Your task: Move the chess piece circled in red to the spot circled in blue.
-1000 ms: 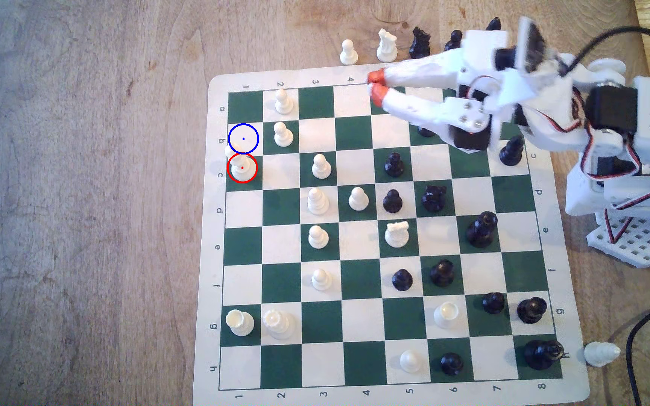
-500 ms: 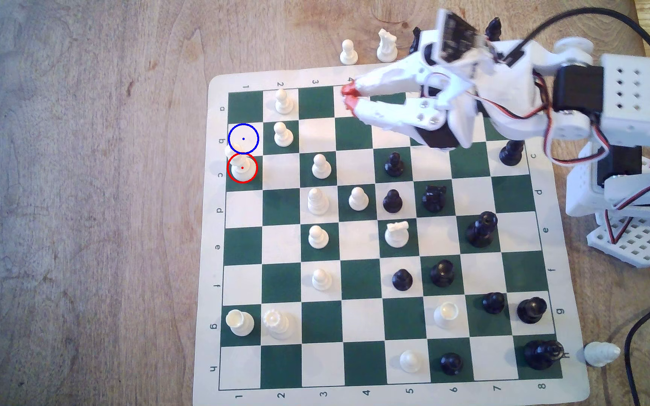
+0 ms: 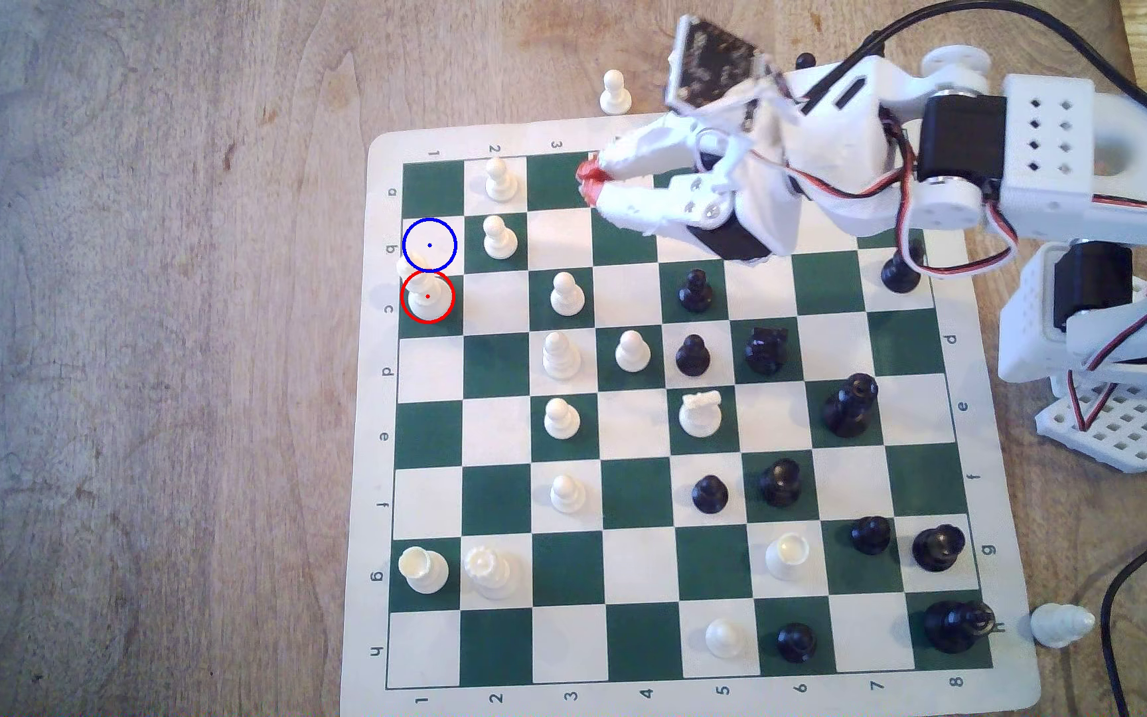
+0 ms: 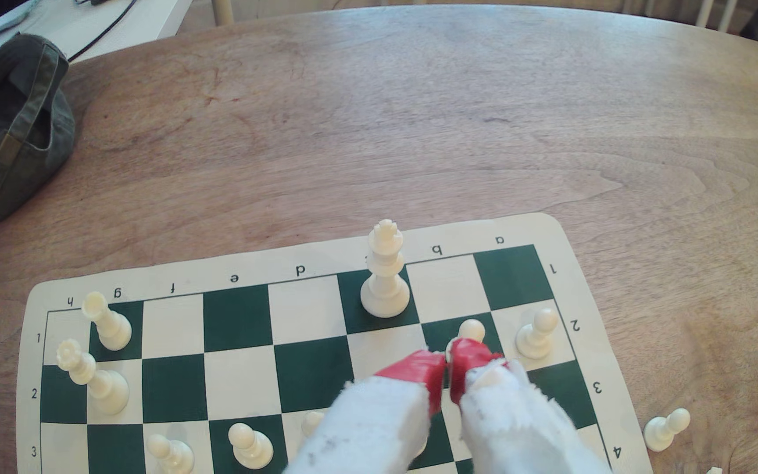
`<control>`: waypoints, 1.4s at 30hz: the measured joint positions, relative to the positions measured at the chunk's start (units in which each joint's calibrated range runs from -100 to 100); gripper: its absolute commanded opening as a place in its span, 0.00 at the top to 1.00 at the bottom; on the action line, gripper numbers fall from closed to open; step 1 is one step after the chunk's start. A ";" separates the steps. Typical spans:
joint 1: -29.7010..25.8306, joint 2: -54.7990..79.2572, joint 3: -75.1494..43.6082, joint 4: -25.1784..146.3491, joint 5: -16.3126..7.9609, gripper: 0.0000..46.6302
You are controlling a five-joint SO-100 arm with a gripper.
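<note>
The chess piece is a tall cream-white piece ringed in red on a green square at the board's left edge in the exterior view. The wrist view shows it upright, the chess piece having a wide base and a crowned top. The spot is the cream square ringed in blue just above it in the exterior view, and the spot lies bare beside the piece. My gripper hovers over the board's top row, over two squares to the right of the spot. Its red fingertips are pressed together, holding nothing.
White pawns stand one column right of the spot, with another pawn further in. One white pawn sits off the board above it. A green cap lies on the wooden table. My arm's base is off the board's right side.
My gripper has travelled leftward in the exterior view along the top row, by about one square, staying shut. No chess piece has moved.
</note>
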 measured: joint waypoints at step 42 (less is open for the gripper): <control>-2.21 52.87 -40.85 -2.39 -2.78 0.68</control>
